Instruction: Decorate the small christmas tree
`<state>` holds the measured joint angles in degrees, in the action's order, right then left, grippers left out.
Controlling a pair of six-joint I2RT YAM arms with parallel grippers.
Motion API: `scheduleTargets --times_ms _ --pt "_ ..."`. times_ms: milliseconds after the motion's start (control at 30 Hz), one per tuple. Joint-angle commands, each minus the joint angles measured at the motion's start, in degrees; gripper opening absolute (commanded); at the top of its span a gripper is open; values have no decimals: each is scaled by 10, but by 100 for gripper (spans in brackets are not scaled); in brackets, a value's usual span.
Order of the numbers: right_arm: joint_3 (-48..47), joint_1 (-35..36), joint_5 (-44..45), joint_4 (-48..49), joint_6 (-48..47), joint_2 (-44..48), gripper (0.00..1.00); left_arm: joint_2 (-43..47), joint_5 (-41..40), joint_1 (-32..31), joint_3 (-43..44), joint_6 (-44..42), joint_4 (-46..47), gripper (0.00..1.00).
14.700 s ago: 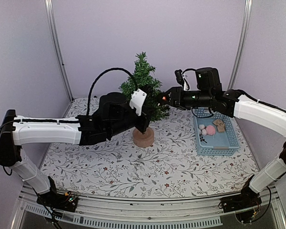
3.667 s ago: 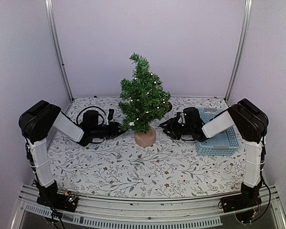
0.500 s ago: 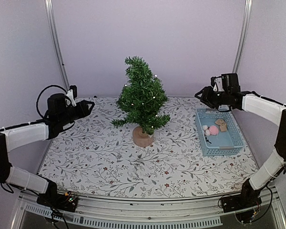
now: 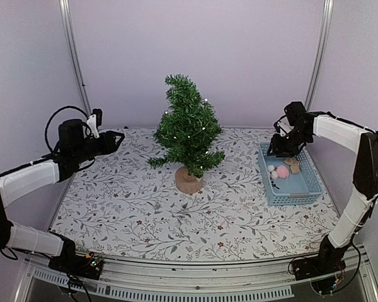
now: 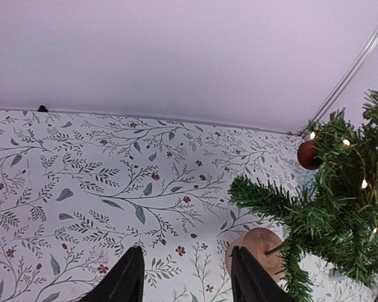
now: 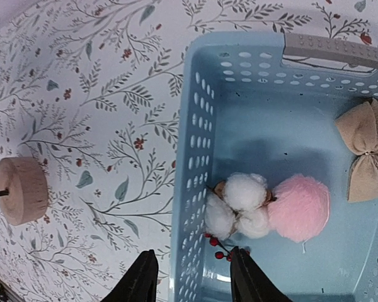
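The small christmas tree (image 4: 188,133) stands upright mid-table on its round wooden base (image 4: 189,181), with small lit lights and a red ball (image 5: 307,155) on a branch. My left gripper (image 4: 116,139) hovers open and empty well left of the tree (image 5: 340,207); its fingers (image 5: 129,280) frame bare tablecloth. My right gripper (image 4: 278,148) hangs open above the near-left wall of the blue basket (image 6: 189,157). Just beyond its fingers (image 6: 246,277) lie a white cotton sprig (image 6: 242,201), a pink pompom (image 6: 299,207), red berries (image 6: 219,246) and a burlap bow (image 6: 365,151).
The blue basket (image 4: 264,182) sits at the right side of the table, close to the right wall. A floral tablecloth (image 4: 145,214) covers the table. Purple walls and metal posts (image 4: 72,63) close in the back and sides.
Over the last half second the right gripper tilted from pointing left to pointing down over the basket. The left gripper barely shifted. Seconds earlier both grippers were beside the tree.
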<state>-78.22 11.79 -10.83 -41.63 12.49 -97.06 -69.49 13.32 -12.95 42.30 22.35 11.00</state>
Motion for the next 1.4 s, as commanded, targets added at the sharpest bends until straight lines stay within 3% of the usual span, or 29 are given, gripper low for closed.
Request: scheduleTargets --times_ms 0,233,500,700,1000,1167,1367 --pt "-56 -5 65 -88 -64 -74 42 -10 20 2 24 -7 -13 49" --pt "-97 -5 128 -121 -75 -127 40 -18 25 2 25 1 -6 49" --pt "-83 -9 156 -120 -89 -150 35 -23 25 2 26 5 0 49" --pt "-35 -53 115 -91 -61 -146 32 -23 24 2 29 2 -2 49" --pt "84 -87 -41 -46 -2 -76 31 -31 27 1 23 4 7 49" --pt "93 -85 -156 -6 15 -38 36 -39 33 1 23 7 11 49" --pt "-27 -82 -45 -64 -18 -18 37 -43 36 1 23 11 17 49"
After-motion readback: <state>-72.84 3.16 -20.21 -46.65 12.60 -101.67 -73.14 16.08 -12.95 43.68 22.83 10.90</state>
